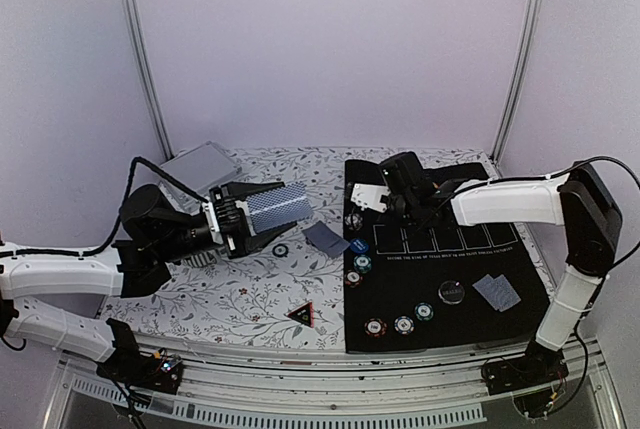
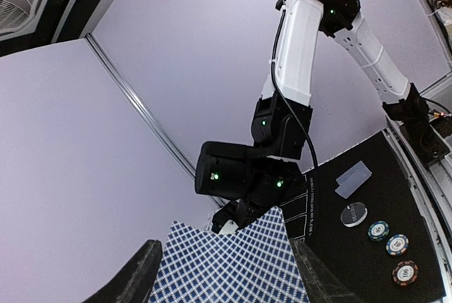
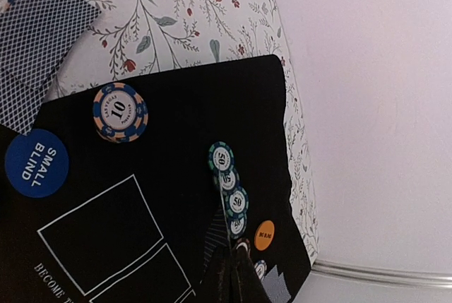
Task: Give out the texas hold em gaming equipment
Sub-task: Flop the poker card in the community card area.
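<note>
The deck of playing cards [image 1: 282, 204] is clamped between the left gripper's [image 1: 258, 214] fingers, lifted above the floral cloth [image 1: 240, 294]. Dealing looks to be the step in hand: two cards [image 1: 497, 292] lie at the right of the black mat [image 1: 470, 264], another pair [image 1: 327, 239] lies just off its left edge, and poker chips [image 1: 403, 324] dot its near side. The right gripper [image 1: 385, 201] is pinched tight over the mat's far left corner; it has a card. The next move calls for laying that card down.
</note>
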Motion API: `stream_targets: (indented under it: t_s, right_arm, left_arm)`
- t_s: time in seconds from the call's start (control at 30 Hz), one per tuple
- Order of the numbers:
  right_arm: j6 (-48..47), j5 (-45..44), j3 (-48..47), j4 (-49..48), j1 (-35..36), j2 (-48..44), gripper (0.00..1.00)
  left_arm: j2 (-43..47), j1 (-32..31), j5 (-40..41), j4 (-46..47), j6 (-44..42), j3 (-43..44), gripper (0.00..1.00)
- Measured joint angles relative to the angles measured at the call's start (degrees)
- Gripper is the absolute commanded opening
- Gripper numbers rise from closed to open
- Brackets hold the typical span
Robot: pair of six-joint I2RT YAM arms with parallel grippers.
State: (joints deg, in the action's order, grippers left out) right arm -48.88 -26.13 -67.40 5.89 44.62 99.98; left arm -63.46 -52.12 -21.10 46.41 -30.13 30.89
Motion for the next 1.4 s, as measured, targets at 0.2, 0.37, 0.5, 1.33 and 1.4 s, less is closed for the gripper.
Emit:
stream_targets:
  t_s: [0.2, 0.37, 0.5, 1.33, 1.4]
  right_arm:
    - [-9.42, -2.08, 5.55, -8.07, 0.55, 6.08, 0.01]
    - [-10.91, 0.22, 9.07, -5.81, 1.09, 7.58, 0.01]
    - [-8.39, 4.07, 8.94, -2.36, 1.46, 7.67, 0.01]
    - [-4.42, 9.14, 6.14, 3.02, 0.22, 9.77, 0.01]
    - [-4.81, 9.14, 6.19, 2.89, 0.22, 9.75, 0.01]
  left_arm:
    - [-0.28, 0.0, 0.15, -0.02, -0.11, 0.0, 0.57]
    - [-0.28, 0.0, 0.22, -0.02, -0.13, 0.0, 0.57]
    - [-0.28, 0.0, 0.22, -0.02, -0.13, 0.0, 0.57]
    - [-0.26, 0.0, 0.22, -0.04, -0.15, 0.0, 0.57]
    - [-0.28, 0.0, 0.22, -0.02, -0.17, 0.0, 0.57]
